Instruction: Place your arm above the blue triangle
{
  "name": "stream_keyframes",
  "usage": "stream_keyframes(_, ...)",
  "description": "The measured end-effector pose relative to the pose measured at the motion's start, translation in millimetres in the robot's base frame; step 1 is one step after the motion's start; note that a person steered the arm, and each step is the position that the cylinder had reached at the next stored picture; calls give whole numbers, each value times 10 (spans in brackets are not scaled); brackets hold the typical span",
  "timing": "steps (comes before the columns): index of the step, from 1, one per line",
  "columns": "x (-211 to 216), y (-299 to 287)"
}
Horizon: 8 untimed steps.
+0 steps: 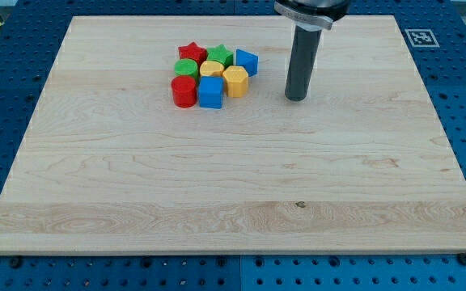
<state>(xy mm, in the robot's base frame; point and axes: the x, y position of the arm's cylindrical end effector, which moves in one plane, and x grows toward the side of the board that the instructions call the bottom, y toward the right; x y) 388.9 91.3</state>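
The blue triangle (246, 62) lies at the right end of a tight cluster of blocks in the upper middle of the wooden board (233, 178). The dark rod comes down from the view's top, and my tip (297, 98) rests on the board to the right of the cluster and a little below the blue triangle, clearly apart from it. The cluster also holds a red star (191, 53), a green star (220, 56), a green cylinder (187, 68), a yellow block (211, 69), a yellow hexagon (235, 81), a red cylinder (184, 91) and a blue cube (210, 93).
The board lies on a blue perforated table (6, 73). A small black-and-white marker (419, 37) sits by the board's top right corner.
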Motion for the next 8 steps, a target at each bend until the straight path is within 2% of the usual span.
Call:
stream_keyframes(5,-218,0)
stream_keyframes(8,-725,-211)
